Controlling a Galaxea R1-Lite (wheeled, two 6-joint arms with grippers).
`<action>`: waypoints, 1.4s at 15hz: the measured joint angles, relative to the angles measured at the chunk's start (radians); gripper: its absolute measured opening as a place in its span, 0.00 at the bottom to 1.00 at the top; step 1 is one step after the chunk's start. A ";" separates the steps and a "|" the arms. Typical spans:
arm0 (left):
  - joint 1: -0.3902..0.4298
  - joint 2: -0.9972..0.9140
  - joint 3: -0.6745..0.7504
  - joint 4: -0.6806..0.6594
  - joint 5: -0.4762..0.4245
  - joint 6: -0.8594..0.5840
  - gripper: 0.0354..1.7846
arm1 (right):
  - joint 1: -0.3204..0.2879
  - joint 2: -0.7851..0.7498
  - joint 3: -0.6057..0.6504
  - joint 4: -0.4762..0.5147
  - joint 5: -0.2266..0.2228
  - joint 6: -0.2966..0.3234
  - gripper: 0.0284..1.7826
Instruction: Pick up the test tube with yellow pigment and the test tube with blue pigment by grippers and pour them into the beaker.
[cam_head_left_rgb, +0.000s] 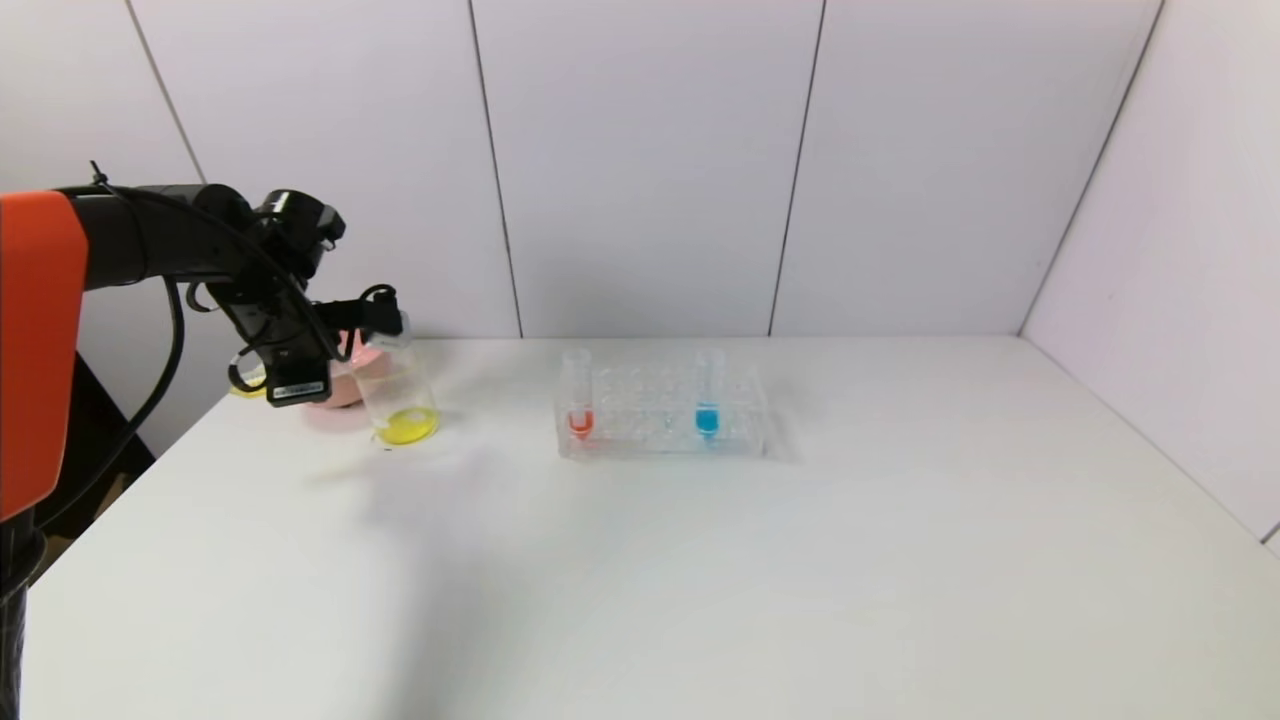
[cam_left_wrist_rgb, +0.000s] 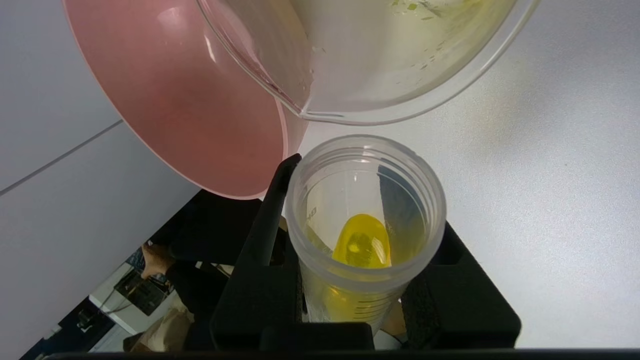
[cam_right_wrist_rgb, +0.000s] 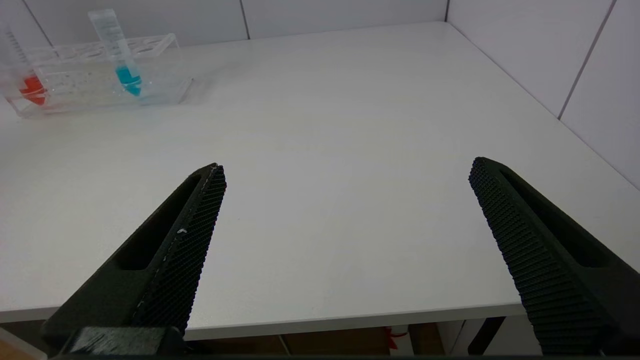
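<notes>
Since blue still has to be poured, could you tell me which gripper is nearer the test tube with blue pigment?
Probably the right gripper, open at the table's near edge with the test tube with blue pigment ahead in the rack. The left gripper holds the yellow tube at the beaker.

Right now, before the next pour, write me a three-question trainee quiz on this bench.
1. True or false: the slim clear test tube with blue liquid stands in the clear plastic rack.
2. What colour is the liquid at the bottom of the small clear beaker?
3. What does the left gripper hold? A) the slim clear tube with yellow liquid, mouth up beside the beaker B) the beaker C) nothing

Key: 1 true. 2 yellow. 3 A. Extra note: the right gripper idles open above the white table.
</notes>
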 joint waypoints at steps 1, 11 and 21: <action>-0.001 0.001 0.000 -0.003 0.000 -0.004 0.29 | 0.000 0.000 0.000 0.000 0.000 0.000 1.00; -0.029 0.004 0.000 -0.005 0.076 -0.006 0.29 | 0.000 0.000 0.000 0.000 0.000 0.000 1.00; -0.050 0.007 0.000 -0.013 0.124 -0.009 0.29 | 0.000 0.000 0.000 0.000 0.000 0.000 1.00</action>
